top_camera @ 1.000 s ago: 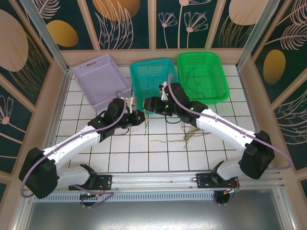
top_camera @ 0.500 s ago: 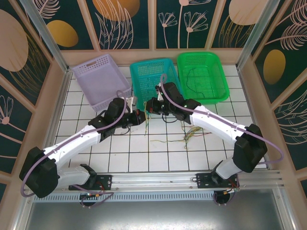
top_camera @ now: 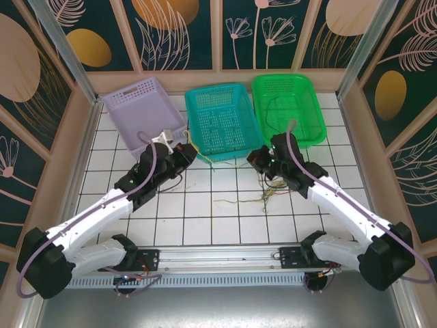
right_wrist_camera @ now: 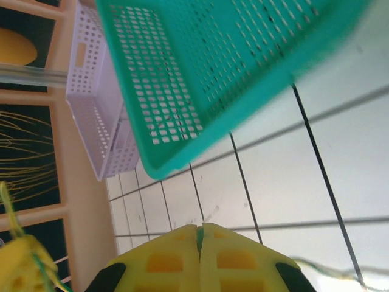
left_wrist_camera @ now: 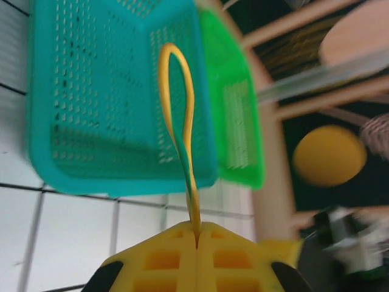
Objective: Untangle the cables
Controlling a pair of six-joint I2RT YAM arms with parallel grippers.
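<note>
Yellow plastic fingers of the left gripper (left_wrist_camera: 196,234) are pressed together on 1 yellow cable (left_wrist_camera: 192,106), which rises out of the fingertips as a narrow loop, streaked green low down. Just ahead of that gripper stands the teal basket (left_wrist_camera: 79,121), with the green basket (left_wrist_camera: 237,121) beyond it to the right. The right gripper (right_wrist_camera: 199,234) has its jaws closed flat on each other with a bit of green cable showing between them. The teal basket's corner is ahead of it, and the lilac basket (right_wrist_camera: 97,109) is further off to its left.

Progress, as I judge it: 1 dark cable (top_camera: 278,109) lies alone in the green basket, so that strand looks dealt with. The yellow one is lifted clear in the left grip but not yet put down. The teal and lilac baskets hold nothing I can make out. What is left is the bundle (top_camera: 268,193) of green, yellow and reddish strands, crossed over each other on the tiled table (top_camera: 205,225) near the right gripper, on its base side.
</note>
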